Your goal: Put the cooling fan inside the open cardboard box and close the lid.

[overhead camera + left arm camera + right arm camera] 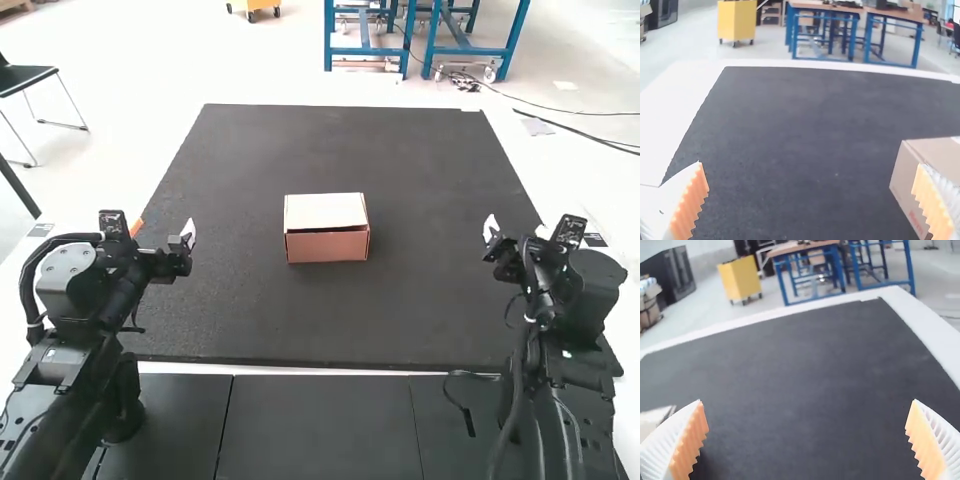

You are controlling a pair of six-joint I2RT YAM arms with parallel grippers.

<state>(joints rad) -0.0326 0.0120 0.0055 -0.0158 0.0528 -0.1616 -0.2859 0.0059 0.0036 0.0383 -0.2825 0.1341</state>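
Since the cardboard box [326, 228] sits in the middle of the black mat [420, 170] in the high view with its top lying flat and shut, I judge it light and stiff-walled but easy to crush. It would be best taken across two opposite side walls, or pressed gently on the top near the front edge; what lies inside it I cannot tell. Well apart from it on either side, the left gripper [185, 240] and the right gripper [492, 240] hang over the mat's near corners, each with nothing in its grasp. Through the left wrist view, the left gripper [808, 200] shows its white ribbed fingers [670, 210] spread wide, orange pads [690, 200] facing bare mat, while the box [920, 160] stands partly behind one finger, untouched. Through the right wrist view, the right gripper [805, 440] gapes just as wide with only mat between its pads, and a corner of the box [655, 417] peeks past one finger, farther off.
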